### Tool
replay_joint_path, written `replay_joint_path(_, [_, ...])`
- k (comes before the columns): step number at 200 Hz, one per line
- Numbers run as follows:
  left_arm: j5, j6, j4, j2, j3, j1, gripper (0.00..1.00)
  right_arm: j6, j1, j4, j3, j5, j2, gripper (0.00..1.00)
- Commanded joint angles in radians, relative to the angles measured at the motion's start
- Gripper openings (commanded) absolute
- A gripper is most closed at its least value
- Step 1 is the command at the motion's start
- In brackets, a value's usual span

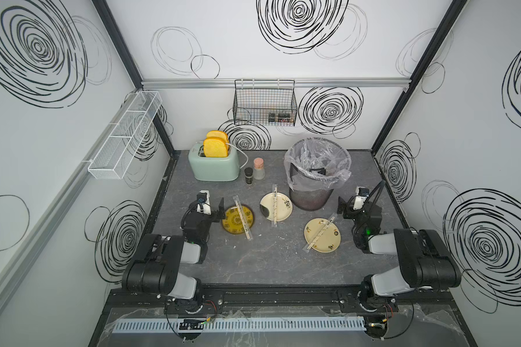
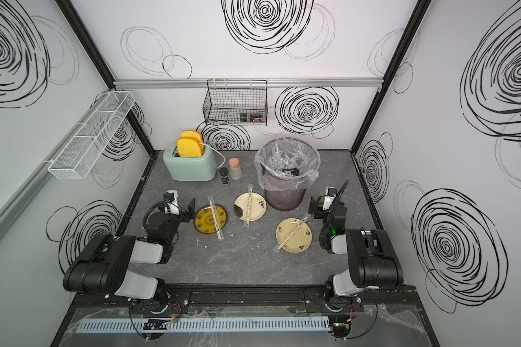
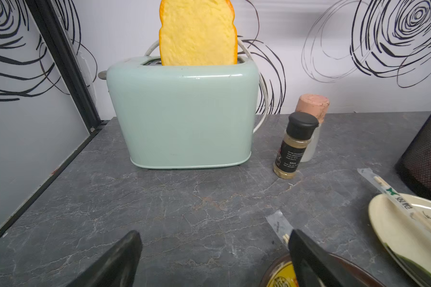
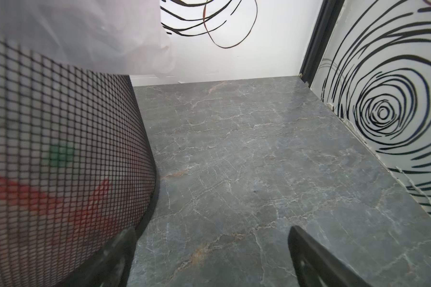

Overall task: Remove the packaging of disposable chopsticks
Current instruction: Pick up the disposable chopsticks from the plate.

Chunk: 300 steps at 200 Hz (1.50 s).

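Three pairs of disposable chopsticks lie in their clear packaging, each across a plate. One sleeve point(image 1: 242, 217) rests on the yellow plate point(image 1: 230, 220), one point(image 1: 274, 204) on the cream-and-black plate point(image 1: 283, 210), one point(image 1: 321, 232) on the cream plate point(image 1: 328, 240). My left gripper point(image 1: 214, 207) point(image 3: 214, 233) hovers open just left of the yellow plate, with the sleeve's end point(image 3: 278, 223) beside one finger. Beside the bin, my right gripper point(image 1: 348, 205) point(image 4: 211, 229) is open over bare table. Neither holds anything.
A mesh bin point(image 1: 313, 180) with a clear liner stands at the back right, close to my right gripper. A mint toaster point(image 1: 214, 165) with toast, a spice bottle point(image 1: 248, 175) and a corked jar point(image 1: 258, 168) line the back. Wire baskets point(image 1: 263, 102) hang on the walls.
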Motion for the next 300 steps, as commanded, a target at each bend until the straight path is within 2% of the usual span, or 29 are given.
replay_joint_path(1, [0.015, 0.003, 0.101, 0.008, 0.021, 0.012, 0.96, 0.005, 0.003, 0.063, 0.005, 0.001, -0.004, 0.98])
replay_joint_path(175, [0.024, 0.000, 0.117, 0.005, 0.010, 0.015, 0.96, 0.005, -0.001, 0.065, 0.002, -0.003, -0.008, 0.98])
replay_joint_path(191, [-0.002, -0.018, 0.110, -0.024, 0.005, 0.020, 0.97, 0.039, 0.005, 0.040, 0.014, 0.086, -0.031, 0.99])
replay_joint_path(203, [-0.030, -0.024, 0.001, -0.101, 0.025, 0.022, 0.99, 0.051, 0.006, -0.066, 0.059, 0.208, -0.074, 0.98])
replay_joint_path(217, [-0.078, -0.025, -0.204, -0.219, 0.081, 0.006, 0.97, 0.181, -0.001, -0.391, 0.209, 0.387, -0.125, 0.96])
replay_joint_path(230, [-0.100, -0.101, -0.316, -0.300, 0.130, 0.004, 0.93, 0.340, -0.025, -0.735, 0.359, 0.400, -0.149, 0.95])
replay_joint_path(239, [-0.078, -0.159, -0.330, -0.339, 0.142, -0.003, 0.91, 0.396, -0.032, -0.874, 0.432, 0.352, -0.153, 0.95])
replay_joint_path(256, [-0.031, -0.264, -0.388, -0.400, 0.178, -0.056, 0.85, 0.482, -0.036, -1.095, 0.540, 0.175, -0.152, 0.91])
replay_joint_path(277, [-0.043, -0.275, -0.493, -0.478, 0.228, -0.226, 0.83, 0.543, -0.039, -1.254, 0.584, 0.001, -0.179, 0.88])
replay_joint_path(300, [0.015, -0.258, -0.661, -0.545, 0.305, -0.411, 0.82, 0.511, -0.039, -1.326, 0.556, -0.193, -0.245, 0.84])
